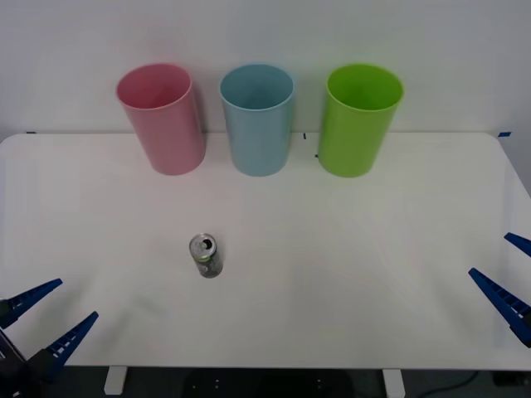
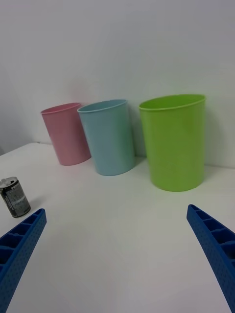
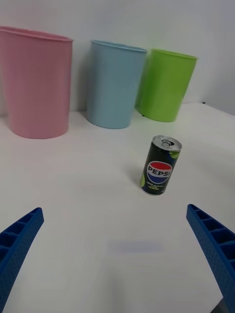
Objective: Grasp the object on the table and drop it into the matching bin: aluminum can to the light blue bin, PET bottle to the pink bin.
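Observation:
A small aluminum can (image 1: 206, 255) stands upright on the white table (image 1: 332, 274), left of centre; its side is dark with a Pepsi logo (image 3: 160, 166) and it also appears far off (image 2: 14, 197). At the table's back stand the pink bin (image 1: 162, 118) and, to its right, the light blue bin (image 1: 258, 118). My left gripper (image 1: 50, 323) hovers open at the near left corner, well short of the can. My right gripper (image 1: 508, 274) is open at the table's right edge, far from the can.
A lime green bin (image 1: 358, 119) stands right of the light blue bin, in the same row against the white wall. The three bins appear side by side from both wrists (image 2: 175, 142) (image 3: 166, 84). Bare tabletop surrounds the can.

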`<control>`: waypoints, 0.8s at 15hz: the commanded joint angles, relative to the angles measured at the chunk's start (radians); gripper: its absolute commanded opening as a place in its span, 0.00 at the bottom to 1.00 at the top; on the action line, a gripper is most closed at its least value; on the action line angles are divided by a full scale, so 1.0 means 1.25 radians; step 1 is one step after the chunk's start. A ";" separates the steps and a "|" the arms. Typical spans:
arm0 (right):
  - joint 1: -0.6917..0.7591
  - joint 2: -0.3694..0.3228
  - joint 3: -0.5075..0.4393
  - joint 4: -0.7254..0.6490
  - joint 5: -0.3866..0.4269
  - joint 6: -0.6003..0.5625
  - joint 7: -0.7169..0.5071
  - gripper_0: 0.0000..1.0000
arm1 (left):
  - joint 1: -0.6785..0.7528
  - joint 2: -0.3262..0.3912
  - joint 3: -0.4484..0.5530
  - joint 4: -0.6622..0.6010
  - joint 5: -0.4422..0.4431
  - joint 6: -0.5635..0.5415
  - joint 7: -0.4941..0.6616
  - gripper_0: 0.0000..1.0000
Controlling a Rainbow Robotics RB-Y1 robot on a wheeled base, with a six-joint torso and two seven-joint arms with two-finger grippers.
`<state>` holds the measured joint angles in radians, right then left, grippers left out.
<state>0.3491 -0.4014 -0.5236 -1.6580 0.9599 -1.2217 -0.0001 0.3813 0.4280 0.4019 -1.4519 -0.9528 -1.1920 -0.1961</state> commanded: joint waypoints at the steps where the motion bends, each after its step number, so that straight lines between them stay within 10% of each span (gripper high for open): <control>1: 0.000 0.000 0.000 0.000 0.000 0.000 0.000 1.00 | -0.033 -0.001 -0.036 0.030 -0.010 0.003 -0.019 1.00; 12: 0.000 0.000 0.000 0.000 0.000 0.000 0.000 1.00 | -0.137 -0.115 -0.092 0.045 -0.138 0.061 -0.074 1.00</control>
<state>0.3491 -0.4014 -0.5236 -1.6580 0.9599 -1.2217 0.0000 0.2201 0.2951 0.2867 -1.3971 -1.1087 -1.1206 -0.2892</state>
